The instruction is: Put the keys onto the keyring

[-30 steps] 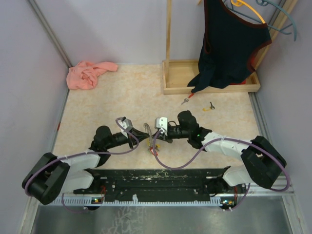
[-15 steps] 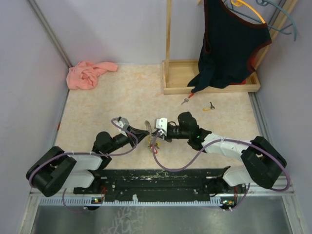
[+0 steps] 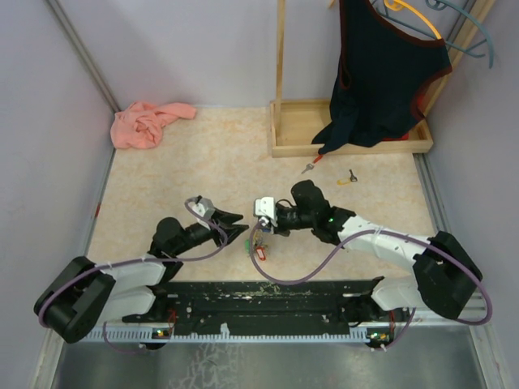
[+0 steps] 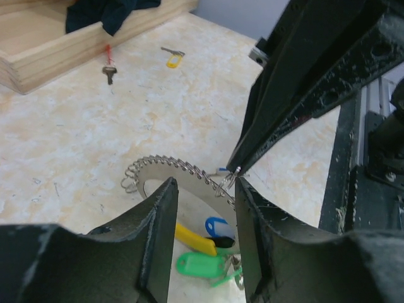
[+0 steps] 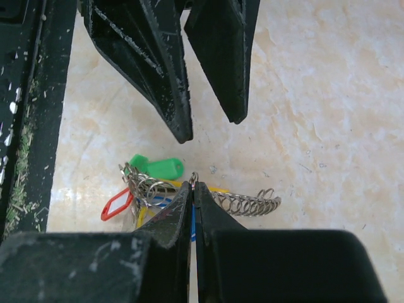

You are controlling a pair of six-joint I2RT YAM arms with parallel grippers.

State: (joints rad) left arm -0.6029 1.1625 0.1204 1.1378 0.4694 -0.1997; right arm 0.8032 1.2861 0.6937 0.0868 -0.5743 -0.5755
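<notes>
The keyring (image 4: 165, 172) is a curved metal piece edged with small rings, with green (image 4: 198, 264), yellow and blue tags bunched under it. My right gripper (image 5: 193, 184) is shut on one of its small rings, and the red tag (image 5: 116, 204) and green tag hang to the left. My left gripper (image 4: 203, 187) is open, its fingers just short of the keyring. In the top view the left gripper (image 3: 236, 221) sits just left of the right gripper (image 3: 259, 230). Two keys lie far off by the wooden tray: a red-capped one (image 3: 310, 166) and a yellow-capped one (image 3: 347, 178).
A wooden stand with a tray base (image 3: 350, 139) holds a dark garment (image 3: 385, 73) at the back right, under an orange hanger (image 3: 415, 18). A pink cloth (image 3: 146, 123) is crumpled at the back left. The black rail (image 3: 259, 296) runs along the near edge.
My left gripper has opened, let go of the keyring and drawn back slightly left. My right gripper stays shut on the ring, and the tags now hang lower beneath it.
</notes>
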